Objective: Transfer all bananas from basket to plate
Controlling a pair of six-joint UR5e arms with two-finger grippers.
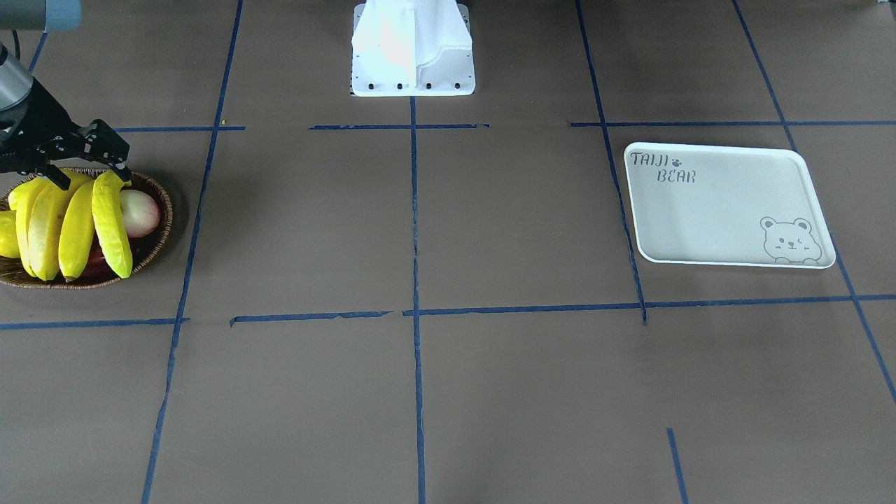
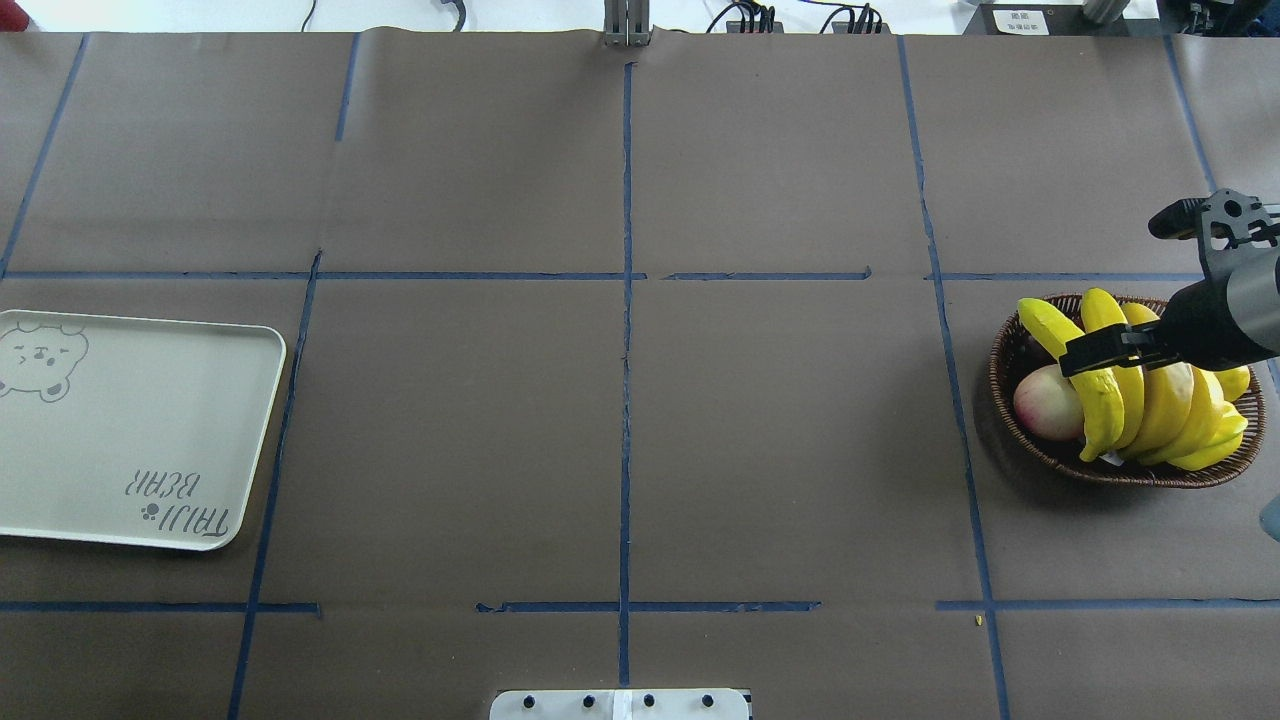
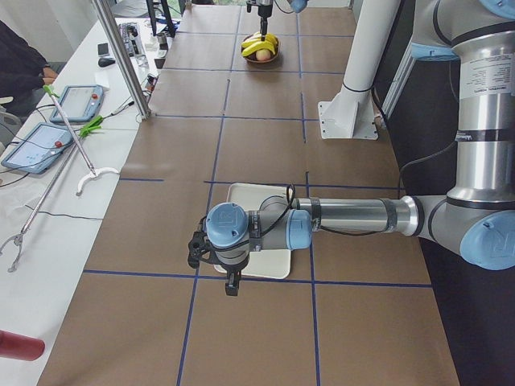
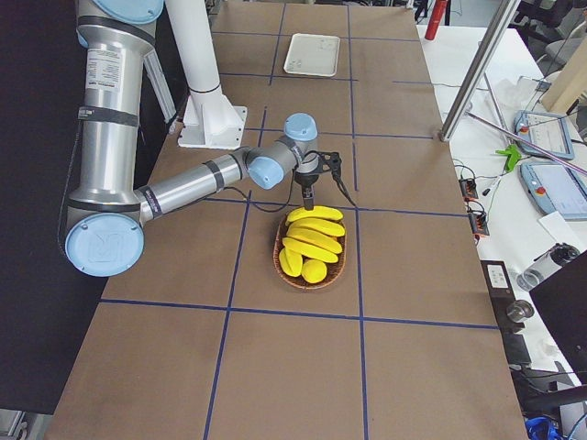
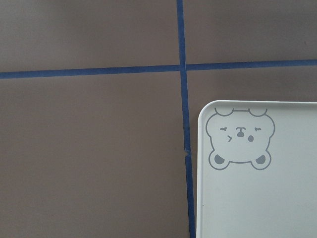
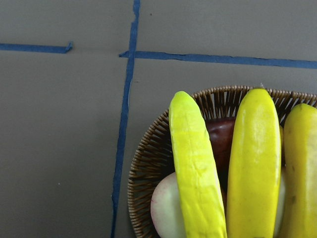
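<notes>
Right fingers [image 1: 112,148] spread apart, over bananas [image 1: 77,224] in basket [image 1: 157,245], left fingers [image 3: 231,281] above plate [image 3: 256,195] — grip unclear

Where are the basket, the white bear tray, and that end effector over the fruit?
basket [image 2: 1050,458], overhead view, lower-left woven wall.
plate [image 1: 721,210], front-facing view, bare middle.
right end effector [image 1: 92,173], front-facing view, midway between its fingertips.

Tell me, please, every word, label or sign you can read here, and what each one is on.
"TAIJI BEAR", with a paw print: grey lettering in a corner of the white plate.
Printed label on the right arm: too small to read.
Printed label on the left arm: too small to read.
White sign beyond the table's far edge: blurred.
</notes>
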